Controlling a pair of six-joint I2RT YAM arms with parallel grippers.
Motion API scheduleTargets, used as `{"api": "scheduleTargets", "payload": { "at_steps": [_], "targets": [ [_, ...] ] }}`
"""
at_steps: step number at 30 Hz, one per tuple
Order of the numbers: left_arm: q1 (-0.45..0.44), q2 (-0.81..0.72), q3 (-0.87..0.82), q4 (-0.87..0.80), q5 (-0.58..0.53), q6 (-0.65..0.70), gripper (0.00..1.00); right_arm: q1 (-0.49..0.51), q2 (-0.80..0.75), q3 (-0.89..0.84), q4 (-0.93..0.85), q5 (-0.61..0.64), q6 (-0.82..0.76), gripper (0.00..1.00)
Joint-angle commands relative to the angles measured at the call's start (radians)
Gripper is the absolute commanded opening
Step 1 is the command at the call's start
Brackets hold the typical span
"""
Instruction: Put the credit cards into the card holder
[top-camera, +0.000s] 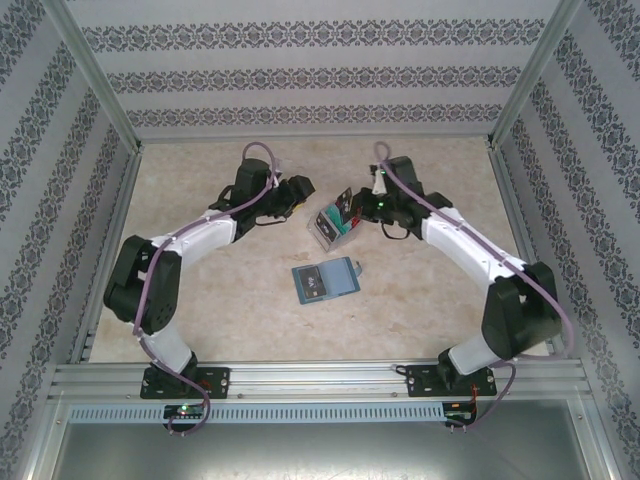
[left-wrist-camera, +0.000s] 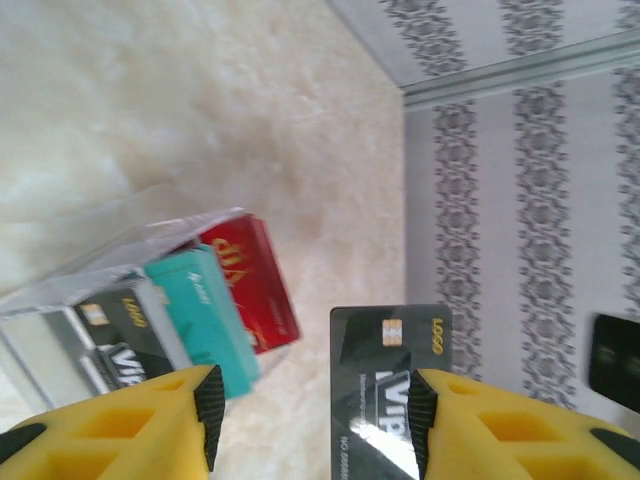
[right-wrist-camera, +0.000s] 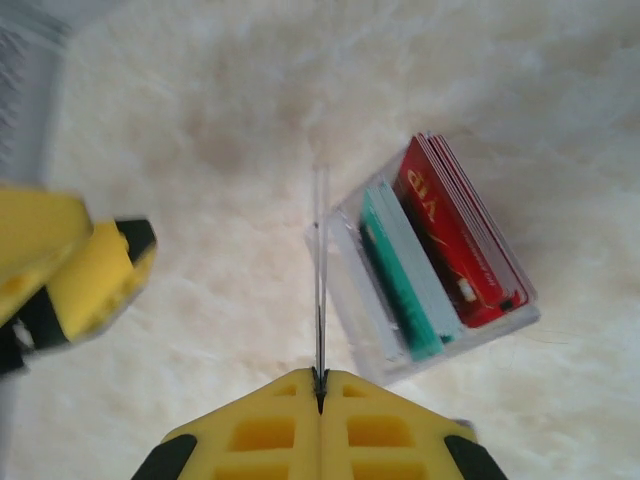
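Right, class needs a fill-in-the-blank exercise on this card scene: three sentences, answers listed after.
1. The right gripper is ___ on a thin card seen edge-on.
2. The left gripper holds nothing, and its jaws stand ___.
3. In the clear box, the teal card stands between the black card and the ___ one.
Missing words: shut; open; red.

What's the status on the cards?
Left hand open, right hand shut on a black card. Red card and teal card stand in clear box. Card holder lies apart from it. Nothing in the way.
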Motion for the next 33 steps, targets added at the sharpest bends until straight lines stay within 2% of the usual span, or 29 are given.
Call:
{"api": "scheduleTargets", "payload": {
  "at_steps": [1,6,11,18,21,29,31,33],
  "targets": [
    [-0.010,-0.028,-0.077,0.163,0.082,-0.098,0.55,-0.034,-0.058,-0.116,0.285,-0.178,0.345,0.00],
    [-0.049,-0.040,-0.096,0.233,0.125,-0.176,0.58,-0.060,-0.085,-0.236,0.551,-0.247,0.609,0.00],
    [-0.073,0.008,-0.083,0.353,0.161,-0.268,0.57,-0.062,-0.075,-0.248,0.596,-0.289,0.653,0.00],
    [-0.078,-0.008,-0.055,0.285,0.130,-0.266,0.25,-0.065,-0.041,-0.233,0.595,-0.360,0.644,0.00],
    [-0.078,-0.017,-0.055,0.261,0.117,-0.255,0.20,-0.065,-0.032,-0.226,0.576,-0.380,0.621,0.00],
    [-0.077,-0.021,-0.071,0.265,0.107,-0.269,0.17,-0.073,-0.006,-0.227,0.544,-0.434,0.581,0.00],
    [-0.077,-0.022,-0.074,0.265,0.108,-0.268,0.14,-0.076,-0.002,-0.228,0.534,-0.436,0.572,0.00],
    [-0.077,-0.028,-0.080,0.256,0.111,-0.267,0.06,-0.085,0.002,-0.228,0.524,-0.447,0.555,0.01]
  ]
}}
